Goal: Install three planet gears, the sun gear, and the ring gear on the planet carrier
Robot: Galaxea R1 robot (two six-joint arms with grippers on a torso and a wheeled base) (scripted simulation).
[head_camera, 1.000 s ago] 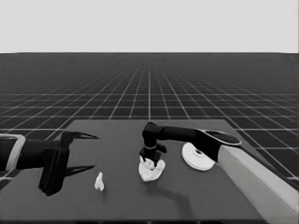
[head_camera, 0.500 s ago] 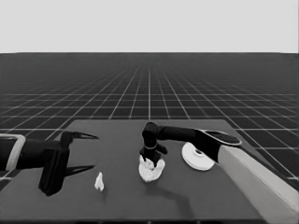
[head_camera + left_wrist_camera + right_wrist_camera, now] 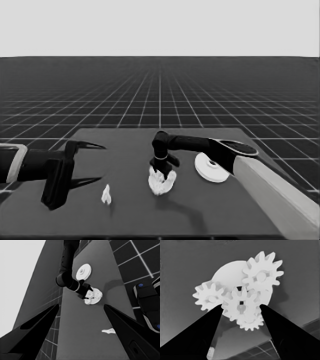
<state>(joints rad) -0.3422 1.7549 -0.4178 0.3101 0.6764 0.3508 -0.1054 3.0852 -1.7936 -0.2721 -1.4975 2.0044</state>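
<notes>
Right gripper (image 3: 163, 170) is hanging straight over the smaller round part (image 3: 228, 273) near mid-table, fingers pointing down at it. In the right wrist view its fingers (image 3: 197, 335) are flanking a gear (image 3: 241, 303) with a small square centre hole; the tips are sitting against its toothed edge on both sides, so it's gripping that one (sun gear, going by its middle spot). Three more gears are sitting on the smaller round part around it: one (image 3: 210, 298) beside the one finger's tip, one (image 3: 262, 275) past the other finger's tip, and one (image 3: 250, 322) between the fingers, half hidden under the held gear.

Larger round part (image 3: 212, 167) is lying flat just past the right arm, apart from the stack and untouched.

Left gripper (image 3: 82, 162) is waiting over the table's left end, fingers spread wide, holding nothing. Thin white piece (image 3: 106, 195) is lying near its lower fingertip, not touching
</notes>
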